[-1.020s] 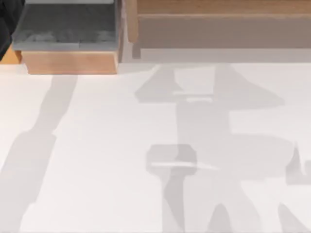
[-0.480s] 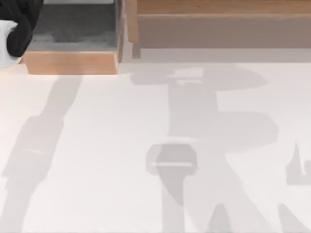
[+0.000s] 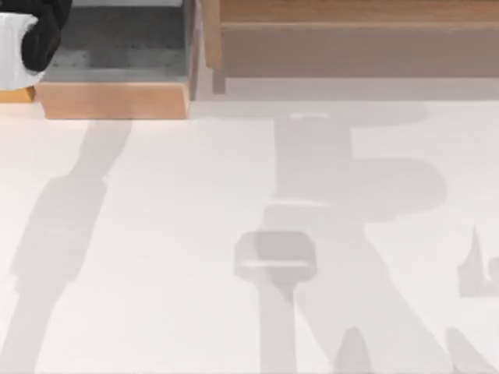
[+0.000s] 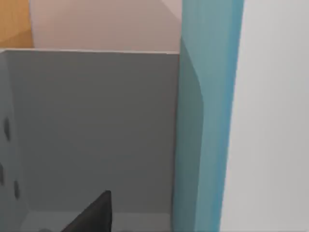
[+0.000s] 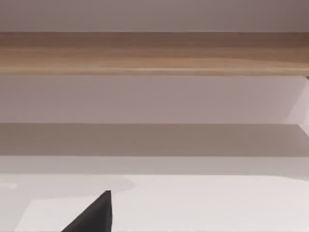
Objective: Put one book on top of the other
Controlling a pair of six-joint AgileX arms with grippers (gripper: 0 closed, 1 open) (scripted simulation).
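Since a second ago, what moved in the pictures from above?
The left arm came into the top view's upper left corner, over the grey drawer, showing more black and white than before. The big shadows on the white table shifted too: the wide one in the middle slid toward the wooden shelf. The drawer, shelf and table stayed put. No book was picked up or put down.

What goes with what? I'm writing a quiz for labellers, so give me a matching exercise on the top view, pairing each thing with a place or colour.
Things:
1. left arm
2. wooden box
3. long wooden ledge
4. table

Descriptions:
a. white, crossed by grey shadows
b. black and white, in the top left corner
c. grey inside
d. runs along the top edge at the right

Pairs: 1-b, 2-c, 3-d, 4-a
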